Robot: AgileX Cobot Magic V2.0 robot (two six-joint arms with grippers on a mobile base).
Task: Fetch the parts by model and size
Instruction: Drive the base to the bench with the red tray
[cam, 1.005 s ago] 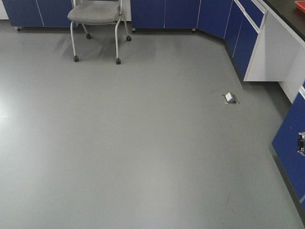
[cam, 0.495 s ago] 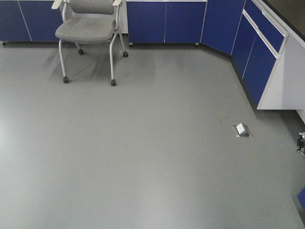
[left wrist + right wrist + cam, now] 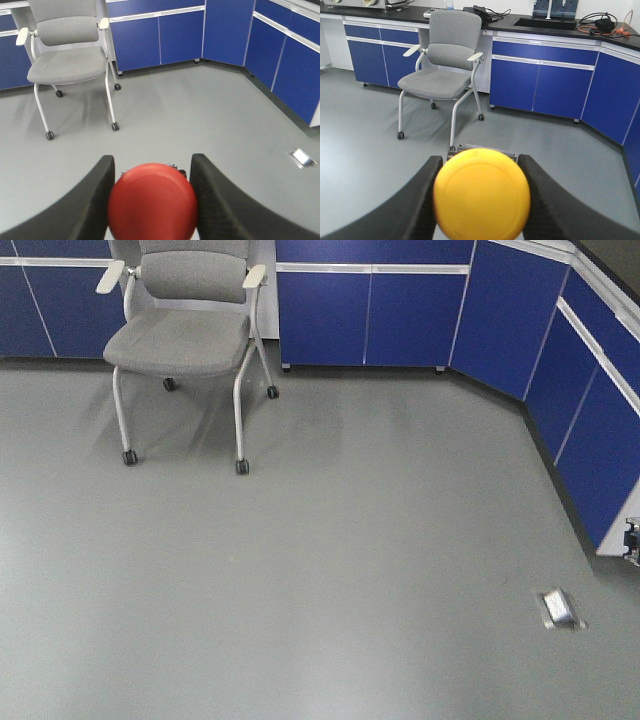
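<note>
The left gripper (image 3: 152,167) clamps the red mushroom-capped switch (image 3: 152,207), the right gripper (image 3: 480,162) the yellow mushroom-capped switch (image 3: 481,195). Carry both level, gripped firmly.

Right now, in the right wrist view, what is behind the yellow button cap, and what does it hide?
Behind the yellow cap: a dark strip of its base, then grey floor, a chair and blue cabinets. The rest of the base is hidden.

red switch (image 3: 152,202): base mostly hidden | yellow switch (image 3: 481,192): base mostly hidden
</note>
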